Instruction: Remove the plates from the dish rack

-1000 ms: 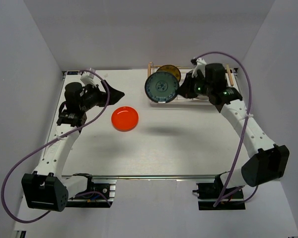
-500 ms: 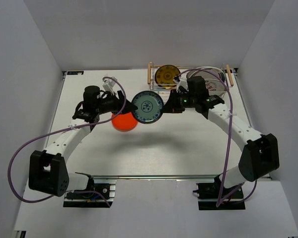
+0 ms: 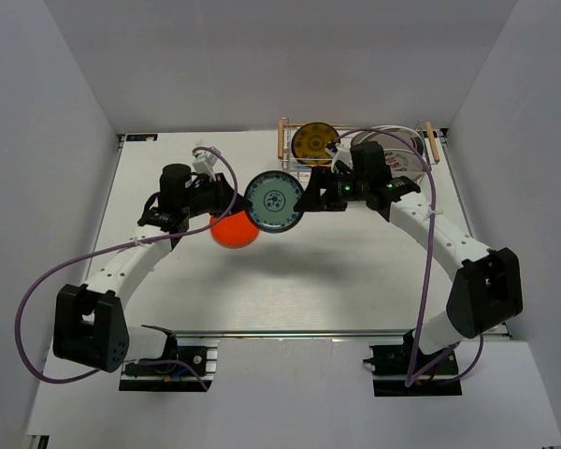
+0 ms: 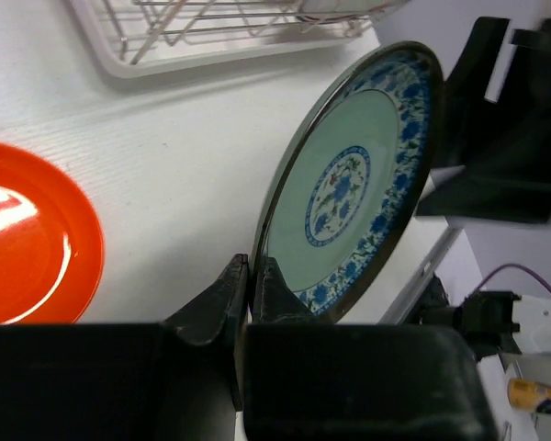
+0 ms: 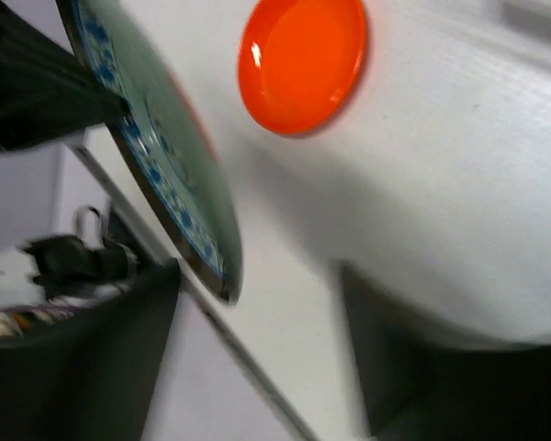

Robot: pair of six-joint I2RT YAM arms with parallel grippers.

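A dark-rimmed plate with a blue pattern hangs on edge above the table's middle. My left gripper is shut on its left rim. My right gripper stands open just to its right, the plate's edge near one finger and apart from the pads. A small orange-red plate lies flat on the table below the left gripper. The dish rack at the back holds a yellow patterned plate and a white plate.
White walls close in the table on the left, right and back. The right arm's elbow and the left arm's base stand near the front corners. A purple cable loops from each arm.
The right arm carried the blue-patterned plate from the rack to the middle. The left gripper came in and shut on its rim, and then the right gripper opened.
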